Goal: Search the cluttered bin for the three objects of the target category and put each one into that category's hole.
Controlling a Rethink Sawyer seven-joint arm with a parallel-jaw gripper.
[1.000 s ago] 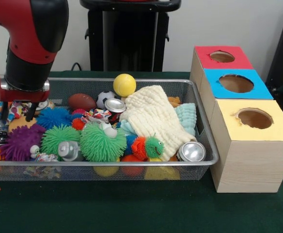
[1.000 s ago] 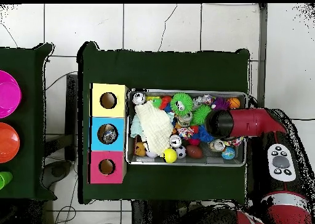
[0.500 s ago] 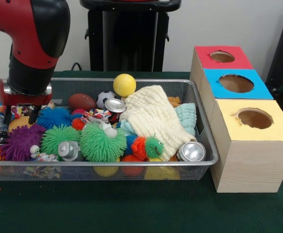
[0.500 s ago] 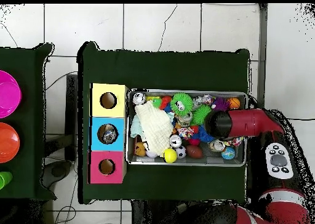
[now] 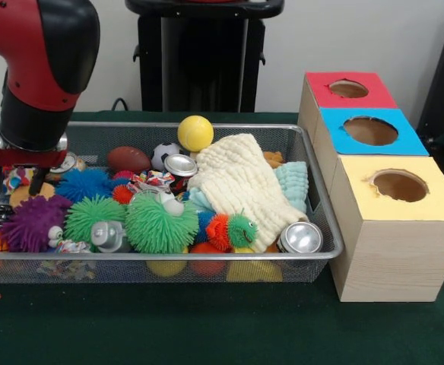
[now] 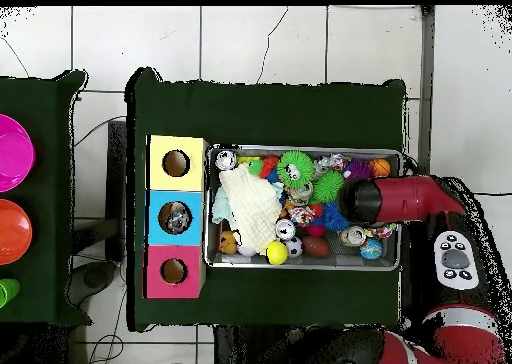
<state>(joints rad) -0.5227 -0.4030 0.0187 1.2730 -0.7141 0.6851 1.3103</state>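
I have the black-fingered gripper (image 5: 15, 185) low over the silver wire-mesh bin (image 5: 313, 194); I cannot tell its opening. The crushed silver drink can (image 5: 181, 165) lies close beside it among the toys.

A mesh bin (image 5: 313, 190) is crammed with toys, cans and a cream cloth (image 5: 241, 182). Beside it, red (image 5: 350, 90), blue (image 5: 370, 131) and yellow (image 5: 399, 186) holed boxes are lined up. The gripper (image 5: 13, 182) is lowered at the bin's end.

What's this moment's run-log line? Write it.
phase: searching | gripper: low in wire bin, front-view left end, beside blue spiky ball | grip: unclear | cloth: in bin
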